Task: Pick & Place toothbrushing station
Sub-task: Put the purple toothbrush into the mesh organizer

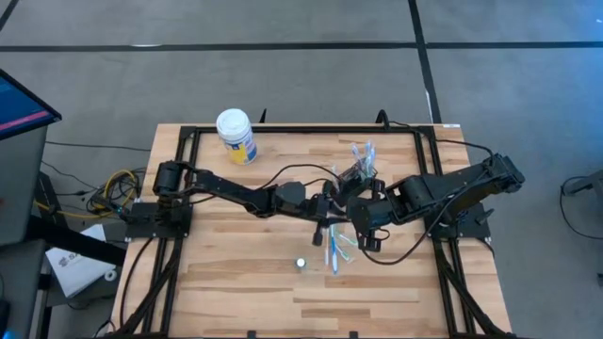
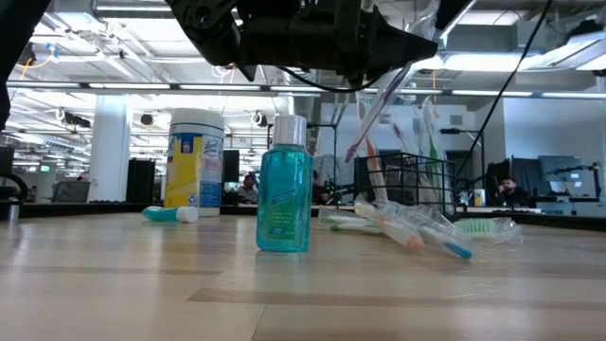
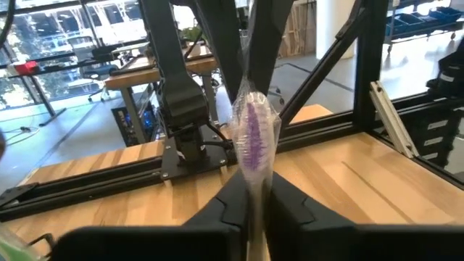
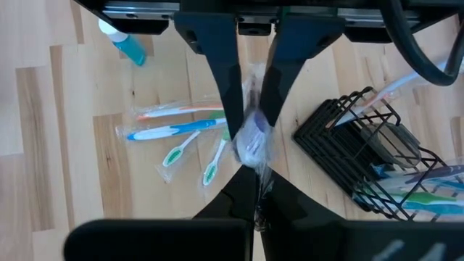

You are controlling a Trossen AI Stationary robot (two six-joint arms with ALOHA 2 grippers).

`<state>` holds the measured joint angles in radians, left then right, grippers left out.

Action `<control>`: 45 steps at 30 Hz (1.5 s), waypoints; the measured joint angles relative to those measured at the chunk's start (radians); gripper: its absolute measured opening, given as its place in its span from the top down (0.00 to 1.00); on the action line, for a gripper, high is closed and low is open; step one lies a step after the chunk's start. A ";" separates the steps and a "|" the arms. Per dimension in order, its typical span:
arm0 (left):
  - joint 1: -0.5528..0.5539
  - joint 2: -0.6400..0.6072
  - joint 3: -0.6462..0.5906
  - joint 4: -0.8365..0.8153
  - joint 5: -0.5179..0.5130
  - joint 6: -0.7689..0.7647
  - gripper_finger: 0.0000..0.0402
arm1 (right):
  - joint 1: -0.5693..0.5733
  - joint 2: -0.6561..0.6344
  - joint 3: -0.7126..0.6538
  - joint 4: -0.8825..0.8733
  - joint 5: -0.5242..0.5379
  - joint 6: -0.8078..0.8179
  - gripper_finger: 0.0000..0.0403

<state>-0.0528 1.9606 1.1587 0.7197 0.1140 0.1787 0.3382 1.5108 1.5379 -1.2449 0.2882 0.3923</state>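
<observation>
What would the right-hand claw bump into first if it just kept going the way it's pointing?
Most likely the left gripper, facing the right gripper close ahead; both are shut on the same wrapped toothbrush. The table lies beyond, though depth is hard to judge.

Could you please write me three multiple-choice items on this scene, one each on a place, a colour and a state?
1. Where is the jar?
A. Standing on the table near a corner
B. Inside a wire basket
C. Lying among loose brushes

2. What colour are the bristles of the raised wrapped brush?
A. Red
B. Purple
C. Yellow

3. How is the teal bottle?
A. Lying on its side
B. Lifted off the table
C. Standing upright, capped

Answers:
1 A, since the high view shows it alone by the corner.
2 B, since the left wrist view shows purple through the wrap.
3 C, since the low view shows it upright on the wood.
</observation>
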 joint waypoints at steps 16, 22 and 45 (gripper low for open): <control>0.003 -0.006 0.000 -0.021 0.063 -0.004 0.99 | 0.000 0.000 0.000 0.001 -0.002 0.016 1.00; 0.001 -0.006 0.000 -0.037 0.075 -0.004 0.99 | -0.001 0.000 0.000 -0.022 0.001 0.017 0.88; 0.001 -0.255 -0.266 0.234 0.068 -0.003 0.99 | 0.000 0.000 0.000 -0.041 0.106 0.053 0.68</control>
<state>-0.0521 1.7052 0.8924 0.9535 0.1822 0.1761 0.3378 1.5108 1.5375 -1.2858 0.3945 0.4458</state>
